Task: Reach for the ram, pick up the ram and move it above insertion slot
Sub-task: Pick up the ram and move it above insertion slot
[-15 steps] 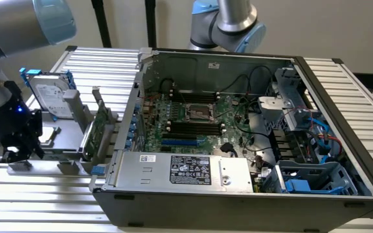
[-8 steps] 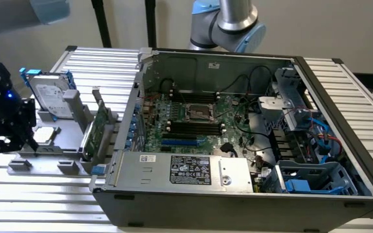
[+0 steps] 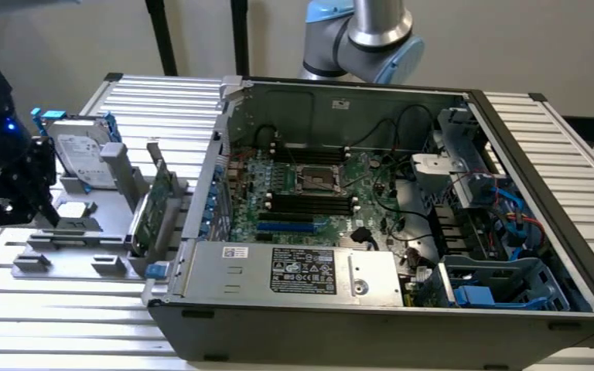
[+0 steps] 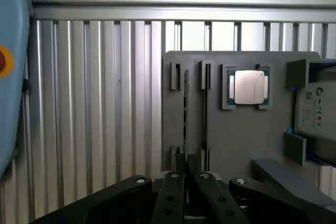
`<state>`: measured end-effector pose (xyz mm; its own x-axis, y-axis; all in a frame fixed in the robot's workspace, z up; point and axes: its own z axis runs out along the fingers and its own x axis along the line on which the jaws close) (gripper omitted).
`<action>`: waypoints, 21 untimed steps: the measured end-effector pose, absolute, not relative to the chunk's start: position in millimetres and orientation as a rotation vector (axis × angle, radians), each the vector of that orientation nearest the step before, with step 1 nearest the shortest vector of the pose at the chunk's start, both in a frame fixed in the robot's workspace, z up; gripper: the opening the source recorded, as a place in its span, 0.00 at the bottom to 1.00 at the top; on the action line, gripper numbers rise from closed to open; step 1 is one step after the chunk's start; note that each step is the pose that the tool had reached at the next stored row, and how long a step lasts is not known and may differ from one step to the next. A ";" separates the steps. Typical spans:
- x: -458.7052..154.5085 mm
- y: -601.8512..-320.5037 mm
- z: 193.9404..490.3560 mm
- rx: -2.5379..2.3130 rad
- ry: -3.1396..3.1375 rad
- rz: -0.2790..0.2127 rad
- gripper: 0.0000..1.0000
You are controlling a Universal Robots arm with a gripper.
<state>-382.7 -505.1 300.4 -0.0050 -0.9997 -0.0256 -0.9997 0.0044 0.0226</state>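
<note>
- The gripper [image 4: 187, 169] hangs at the far left edge of the exterior view, over the grey parts holder [image 4: 236, 140] and well apart from the open computer case [image 3: 544, 154]. This fits the carrying part of the job rather than the reaching part.
- The ram [image 4: 185, 109] is held on its long edge above the holder, clear of the small grey blocks of its seat. Held like this, its thin top edge faces up and both flat faces are pinched.
- In the wrist view the stick runs straight toward the middle of the gripper and its near end meets the black linkage, so the tool looks lined up along the stick.
- The gripper is clenched on the stick.
- The holder gives each part its own seat: a processor [image 4: 249, 87] lies flat in a square pocket beside the ram, and a hard drive [image 4: 315, 109] sits further along.
- The wider expansion card [image 3: 155, 205] stands upright at centre left of the exterior view, between the holder and the case.
- The insertion slot [image 3: 308, 202] is one of the long black sockets on the motherboard, in the middle of the exterior view. Nothing is over it, so I judge the lift and transfer not yet done.
</note>
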 end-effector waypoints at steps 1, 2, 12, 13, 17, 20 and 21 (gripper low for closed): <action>-378.4 -505.1 305.3 -2.215 2.224 0.055 0.14; -374.6 -505.1 309.8 -2.215 2.224 0.056 0.14; -334.5 -505.1 355.2 -2.222 2.221 0.069 0.14; -330.5 -505.1 359.7 -2.223 2.221 0.071 0.14; -313.5 -505.1 378.0 -2.227 2.221 0.076 0.14; -300.1 -505.0 388.6 -2.228 2.221 0.080 0.14; -295.6 -504.9 391.4 -2.228 2.221 0.080 0.14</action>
<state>-295.6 -504.9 391.4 0.0023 -0.9995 -0.0324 -0.9992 -0.0036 0.0398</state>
